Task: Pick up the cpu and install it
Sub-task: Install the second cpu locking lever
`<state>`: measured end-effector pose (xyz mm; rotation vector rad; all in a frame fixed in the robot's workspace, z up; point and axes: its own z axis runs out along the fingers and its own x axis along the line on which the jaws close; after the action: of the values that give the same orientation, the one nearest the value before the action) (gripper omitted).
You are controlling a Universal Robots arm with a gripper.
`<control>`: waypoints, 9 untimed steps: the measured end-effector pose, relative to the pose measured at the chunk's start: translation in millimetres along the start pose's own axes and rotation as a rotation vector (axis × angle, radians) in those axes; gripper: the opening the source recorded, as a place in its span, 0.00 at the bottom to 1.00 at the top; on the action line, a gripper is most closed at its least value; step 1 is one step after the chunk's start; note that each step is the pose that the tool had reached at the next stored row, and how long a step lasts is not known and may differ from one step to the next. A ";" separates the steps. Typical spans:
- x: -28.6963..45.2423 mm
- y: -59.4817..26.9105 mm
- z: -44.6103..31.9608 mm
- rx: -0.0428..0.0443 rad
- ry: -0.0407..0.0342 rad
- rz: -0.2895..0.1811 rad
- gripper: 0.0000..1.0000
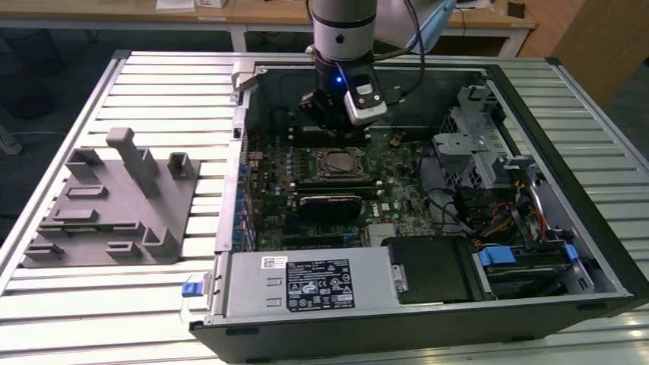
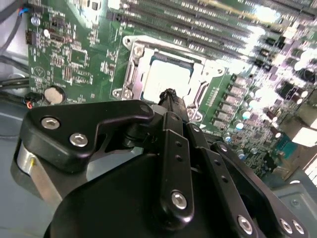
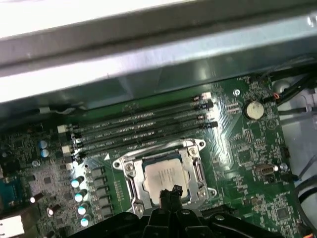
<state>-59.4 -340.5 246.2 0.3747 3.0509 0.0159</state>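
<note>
gripper (image 1: 332, 122): hangs over the motherboard inside the open case, above the socket; in both wrist views its black fingertips (image 2: 170, 95) come together to a narrow point with no gap seen between them (closed, or very nearly), and nothing is seen pinched there.
contact: fingertips sit over the near edge of the cpu; whether they touch it or hover just above, i cannot tell.
cpu (image 3: 164, 176): pale silver square lying flat in the socket, level with the frame around it; in the second wrist view (image 2: 168, 79) its top glares bright.
socket (image 3: 130, 169): metal frame with screws at the corners, around the cpu on all sides.
motherboard (image 1: 400, 190): green, flat in the case floor; memory slots (image 3: 143, 130) run in parallel rows just beside the socket; a coin cell (image 3: 254, 109) sits apart from it.
case (image 1: 568, 289): lying on its side, open on top, on a slatted table (image 1: 152, 84).
fixture (image 1: 112, 205): grey block on the table at the exterior view's left, well apart from the case.
</note>
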 end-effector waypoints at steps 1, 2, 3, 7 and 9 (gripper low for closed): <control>-0.6 -2.1 0.0 0.0001 0.0000 0.000 0.11; -1.1 -4.3 0.0 0.0000 0.0000 0.000 0.11; -1.7 -6.4 0.0 0.0000 0.0000 0.000 0.11; -4.0 -15.4 0.2 -0.0001 0.0000 0.000 0.11; -5.2 -19.2 0.2 0.0000 0.0000 0.000 0.11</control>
<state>-59.0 -360.4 246.0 0.3746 3.0510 0.0159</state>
